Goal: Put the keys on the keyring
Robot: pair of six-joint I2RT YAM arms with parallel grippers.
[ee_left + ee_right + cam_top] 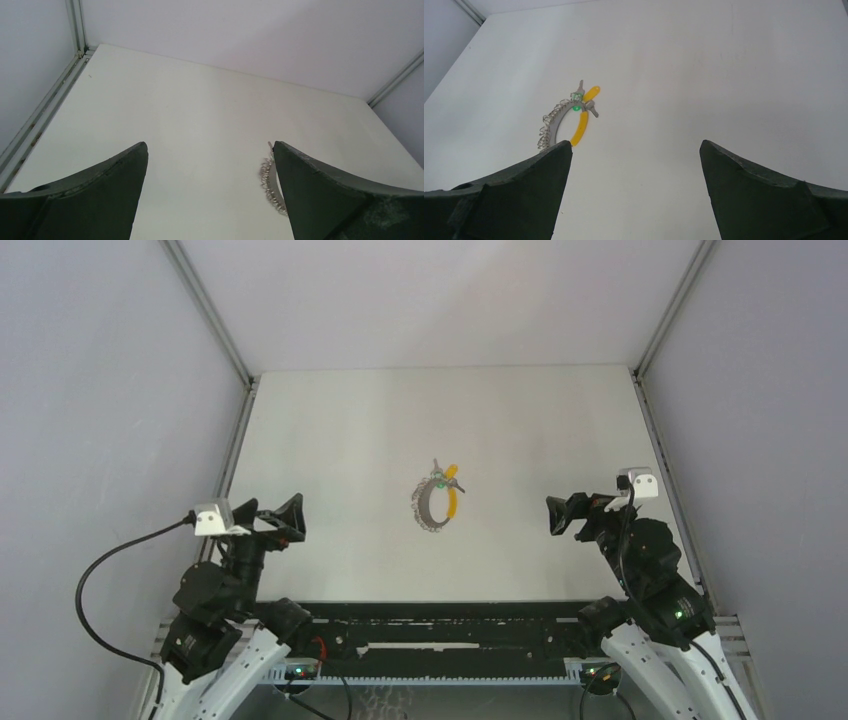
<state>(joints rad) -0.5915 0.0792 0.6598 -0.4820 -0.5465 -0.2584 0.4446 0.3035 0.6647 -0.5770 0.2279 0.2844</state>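
Note:
The keyring (pixel 431 503), a grey ring with a beaded rim, lies flat at mid-table. The keys sit at its far end: a green-headed key (pixel 438 481) and a grey one (pixel 452 472). A yellow strip runs along the ring's right side. The right wrist view shows the keyring (pixel 553 123) and the two keys (pixel 591 92) ahead and to the left. In the left wrist view only the keyring's rim (pixel 266 176) shows beside the right finger. My left gripper (pixel 297 518) (pixel 210 145) and right gripper (pixel 551 515) (pixel 636 145) both stand open and hold nothing, well back from the ring on either side.
White walls with metal corner rails (pixel 215 325) close in the table (pixel 340 440) on the left, back and right. A black slotted rail (pixel 450 615) runs along the near edge between the arm bases.

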